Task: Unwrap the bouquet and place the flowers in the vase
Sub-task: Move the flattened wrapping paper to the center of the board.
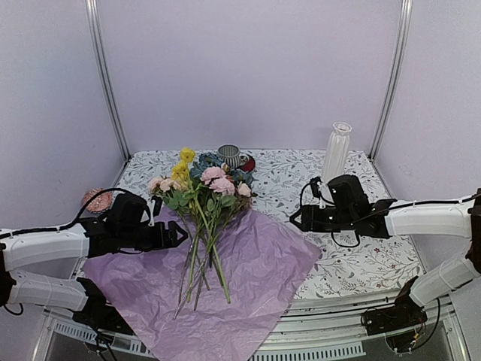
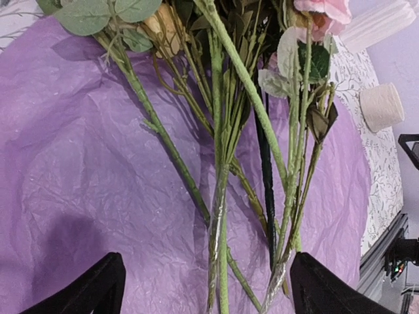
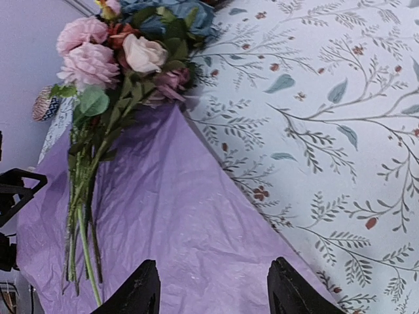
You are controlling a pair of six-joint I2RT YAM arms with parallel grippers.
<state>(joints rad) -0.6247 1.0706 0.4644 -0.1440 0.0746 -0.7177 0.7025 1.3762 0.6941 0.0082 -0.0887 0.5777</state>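
Note:
The bouquet lies unwrapped: its purple tissue paper (image 1: 252, 282) is spread flat, and the flowers (image 1: 207, 184) rest on it with blooms toward the back and stems (image 1: 201, 259) toward the front. The white ribbed vase (image 1: 337, 149) stands upright at the back right. My left gripper (image 1: 182, 235) is low at the left of the stems and open; in its wrist view the green stems (image 2: 219, 196) lie between its spread fingertips (image 2: 88, 294), untouched. My right gripper (image 1: 294, 219) hovers open over the paper's right corner (image 3: 177, 216), holding nothing.
A striped grey cup on a red saucer (image 1: 231, 156) stands just behind the blooms. A pinkish round object (image 1: 96, 199) sits at the table's left edge. A cream mug (image 2: 383, 104) shows beyond the paper, near the vase (image 2: 378, 25). Floral tablecloth (image 1: 361, 263) covers the table.

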